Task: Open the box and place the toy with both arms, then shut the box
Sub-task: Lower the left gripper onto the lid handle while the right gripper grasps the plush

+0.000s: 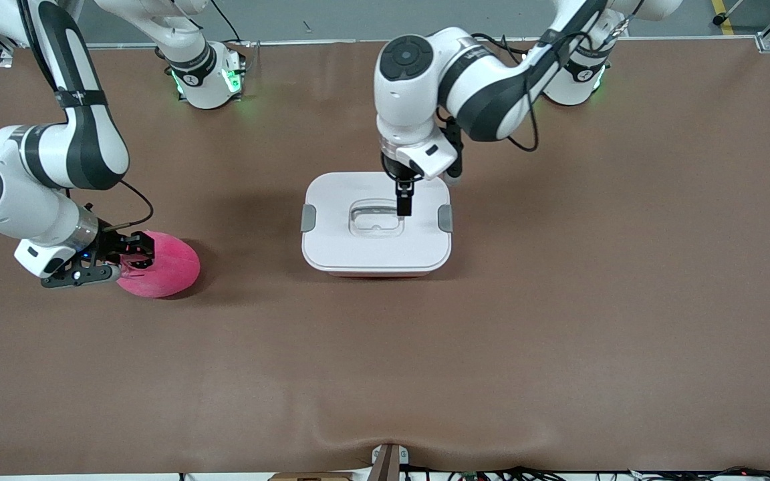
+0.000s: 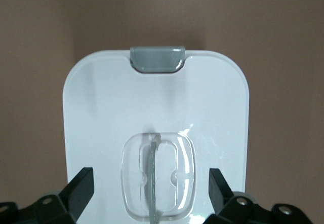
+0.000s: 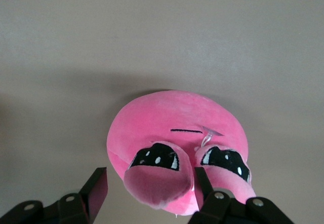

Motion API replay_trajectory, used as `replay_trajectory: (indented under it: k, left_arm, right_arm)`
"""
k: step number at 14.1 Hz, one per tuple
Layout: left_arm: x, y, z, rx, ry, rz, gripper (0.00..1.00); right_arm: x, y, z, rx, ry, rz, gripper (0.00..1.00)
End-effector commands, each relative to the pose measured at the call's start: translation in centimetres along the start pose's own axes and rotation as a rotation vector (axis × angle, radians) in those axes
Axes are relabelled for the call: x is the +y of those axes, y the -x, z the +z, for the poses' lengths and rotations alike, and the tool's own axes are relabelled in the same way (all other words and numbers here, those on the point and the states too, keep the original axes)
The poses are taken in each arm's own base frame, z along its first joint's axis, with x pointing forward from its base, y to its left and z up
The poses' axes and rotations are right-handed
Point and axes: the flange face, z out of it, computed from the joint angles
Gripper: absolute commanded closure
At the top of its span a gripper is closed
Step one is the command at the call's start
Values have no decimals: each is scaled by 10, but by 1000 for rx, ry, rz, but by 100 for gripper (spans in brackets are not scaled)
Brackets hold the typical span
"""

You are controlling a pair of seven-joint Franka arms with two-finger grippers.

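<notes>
Left gripper (image 2: 152, 186): jaws open, above box (image 1: 376, 224) | Right gripper (image 3: 151, 186): jaws open around toy (image 3: 177, 148) bump; eyes visible in right wrist view only.

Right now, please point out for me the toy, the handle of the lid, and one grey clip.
toy (image 1: 168, 267): front view, on its pink body.
lid handle (image 2: 158, 181): left wrist view, on the clear recessed centre.
grey clip (image 2: 157, 59): left wrist view, on the clip's middle.
</notes>
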Motion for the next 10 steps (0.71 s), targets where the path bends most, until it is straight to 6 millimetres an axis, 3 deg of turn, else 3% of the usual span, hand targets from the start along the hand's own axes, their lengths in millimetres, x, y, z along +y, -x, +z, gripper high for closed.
replay_trajectory:
  k: [1, 2, 4, 6, 8, 10]
  left_arm:
    - [4, 23, 5, -6, 41, -53, 0]
    - [6, 26, 9, -12, 42, -79, 2]
    - [0, 39, 8, -50, 67, -108, 4]
    - [-2, 42, 13, -45, 87, -98, 5]
    - [-14, 52, 24, -33, 82, -71, 8]
    - [-12, 51, 29, -20, 92, -72, 10]
  right_arm:
    - [3, 3, -2, -2, 3, -6, 59]
    - [3, 3, -2, -4, 3, -5, 73]
    - [4, 3, -2, -3, 4, -16, 79]
    - [2, 2, -6, 3, 6, -25, 100]
    - [1, 1, -7, 5, 6, -22, 100]
    - [-1, -3, -16, 20, 9, -22, 100]
